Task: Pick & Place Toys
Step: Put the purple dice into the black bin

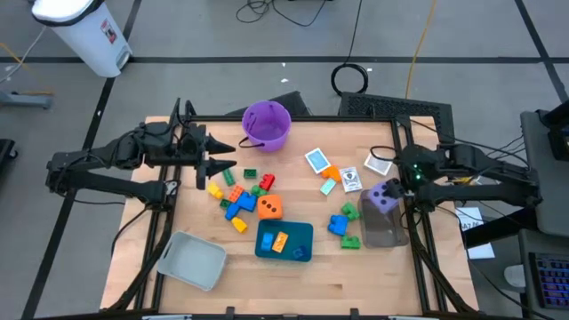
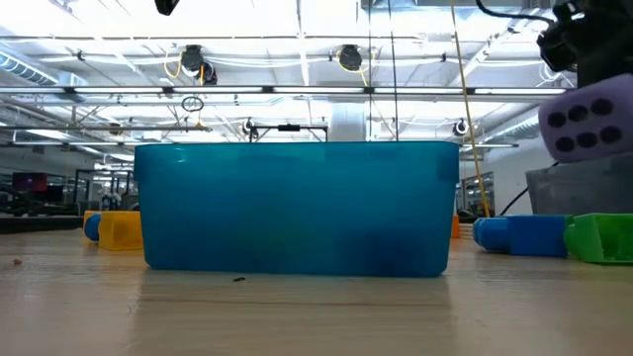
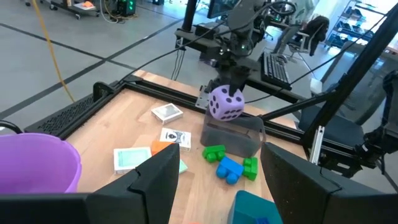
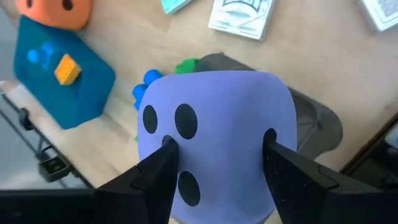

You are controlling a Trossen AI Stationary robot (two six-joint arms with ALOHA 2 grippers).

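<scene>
The purple die (image 4: 214,143) sits pinched in my right gripper (image 4: 217,165), just above the clear tray (image 1: 388,228). I judge this the placing step; next I lower and release. My left gripper (image 1: 216,154) waits, jaws apart, near the bucket (image 1: 266,124).

Your two arms are matte black throughout, built of slim angular links and blocky joints, with thin black cables trailing from the right arm (image 1: 480,173). Its wrist carries a small green light, and each gripper ends in two broad, dark, flat-faced fingers (image 3: 155,180).
</scene>
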